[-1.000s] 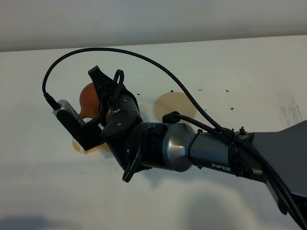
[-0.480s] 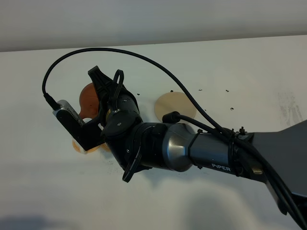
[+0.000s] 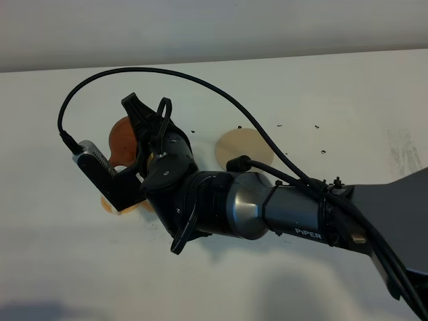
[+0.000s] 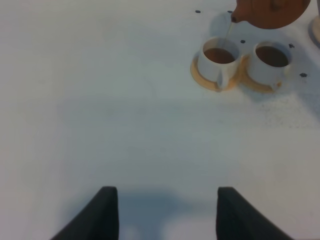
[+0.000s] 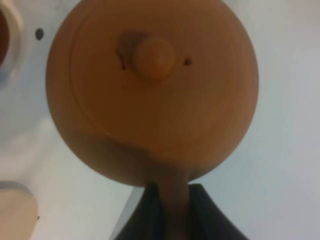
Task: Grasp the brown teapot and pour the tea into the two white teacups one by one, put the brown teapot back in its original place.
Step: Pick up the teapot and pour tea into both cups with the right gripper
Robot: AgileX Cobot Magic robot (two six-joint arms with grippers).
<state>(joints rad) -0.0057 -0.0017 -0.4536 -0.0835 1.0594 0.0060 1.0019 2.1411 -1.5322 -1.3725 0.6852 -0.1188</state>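
Observation:
The brown teapot [image 5: 152,90] hangs tilted over the table, and my right gripper [image 5: 170,202] is shut on its loop handle. In the high view the teapot [image 3: 122,137] shows only partly behind that gripper [image 3: 137,114], which reaches across to the left. In the left wrist view a thin stream falls from the spout of the teapot [image 4: 270,12] into one white teacup [image 4: 218,56]. The other teacup [image 4: 270,59] stands beside it, and both hold brown tea. The beige coaster [image 3: 244,148] lies bare. My left gripper [image 4: 167,215] is open above bare table.
Each cup sits on a small orange saucer [image 4: 212,82], and the two saucers touch. Dark specks dot the white table [image 3: 321,107] around the coaster. The right arm's body and its black cable [image 3: 200,80] cover the middle of the high view.
The right arm with the teapot has edged a hair to the left; nothing else differs.

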